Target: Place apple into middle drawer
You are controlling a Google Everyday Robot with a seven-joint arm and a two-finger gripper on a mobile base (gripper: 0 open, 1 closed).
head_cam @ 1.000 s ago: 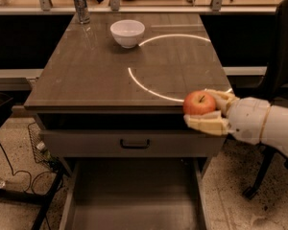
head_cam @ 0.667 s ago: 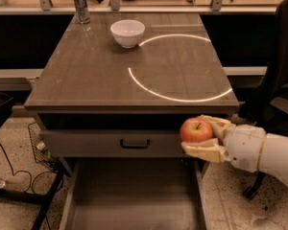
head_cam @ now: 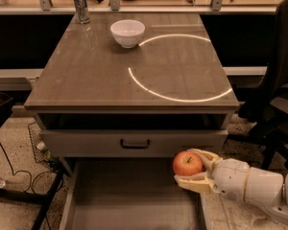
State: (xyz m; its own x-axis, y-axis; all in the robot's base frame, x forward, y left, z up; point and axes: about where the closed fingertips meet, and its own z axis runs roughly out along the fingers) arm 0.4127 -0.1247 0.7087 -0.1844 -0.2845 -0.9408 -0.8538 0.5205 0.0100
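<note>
Gripper (head_cam: 196, 169) clamped on the apple (head_cam: 187, 163), held above the right side of the open middle drawer (head_cam: 125, 195), close to its wall; best to shift left over the drawer's bare bottom and lower close before release, to limit rolling.

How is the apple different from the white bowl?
The apple is red; the bowl is white. The apple is held in the gripper, low at the right side of the open drawer; the bowl sits free on the table, towards its far edge. The apple is a full ball; the bowl is hollow and open on top. Both are round.
</note>
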